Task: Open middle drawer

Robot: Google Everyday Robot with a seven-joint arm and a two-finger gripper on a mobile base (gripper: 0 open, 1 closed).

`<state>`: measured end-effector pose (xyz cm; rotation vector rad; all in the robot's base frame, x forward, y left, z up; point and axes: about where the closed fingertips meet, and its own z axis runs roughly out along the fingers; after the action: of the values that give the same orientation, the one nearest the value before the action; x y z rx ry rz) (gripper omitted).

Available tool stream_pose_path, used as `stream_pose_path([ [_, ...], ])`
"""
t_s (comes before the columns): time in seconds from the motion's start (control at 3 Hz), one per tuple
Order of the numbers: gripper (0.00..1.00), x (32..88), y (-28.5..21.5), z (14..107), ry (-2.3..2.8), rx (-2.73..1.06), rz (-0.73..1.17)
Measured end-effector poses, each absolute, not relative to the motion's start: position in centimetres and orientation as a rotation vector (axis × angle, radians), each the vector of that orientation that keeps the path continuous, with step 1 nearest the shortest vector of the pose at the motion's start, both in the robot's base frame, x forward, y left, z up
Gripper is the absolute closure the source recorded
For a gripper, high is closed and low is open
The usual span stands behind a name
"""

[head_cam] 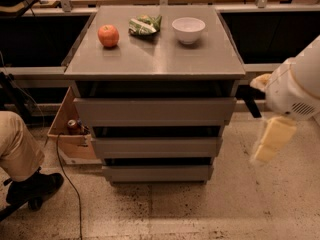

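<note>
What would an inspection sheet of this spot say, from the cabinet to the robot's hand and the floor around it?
Surface: grey cabinet top, holding three things.
Job's things: middle drawer, second of three; none of its inside shows, and nothing touches it.
Clutter: apple, green snack bag and white bowl, in a row toward the back of the top.
Grippers: gripper hangs to the right of the cabinet, apart from it, a little higher than its top.
Cables: black cable runs over the floor left of the cabinet.
Surroundings: cardboard box with a can in it, beside the cabinet; a person's leg at the left edge; speckled floor.
</note>
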<state>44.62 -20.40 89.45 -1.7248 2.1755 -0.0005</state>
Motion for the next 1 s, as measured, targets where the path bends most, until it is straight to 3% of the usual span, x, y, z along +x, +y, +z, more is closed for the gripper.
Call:
stream_pose_path([
  [1.0,0.0,45.4,-16.3,70.5,2.105,-1.722,0.294],
])
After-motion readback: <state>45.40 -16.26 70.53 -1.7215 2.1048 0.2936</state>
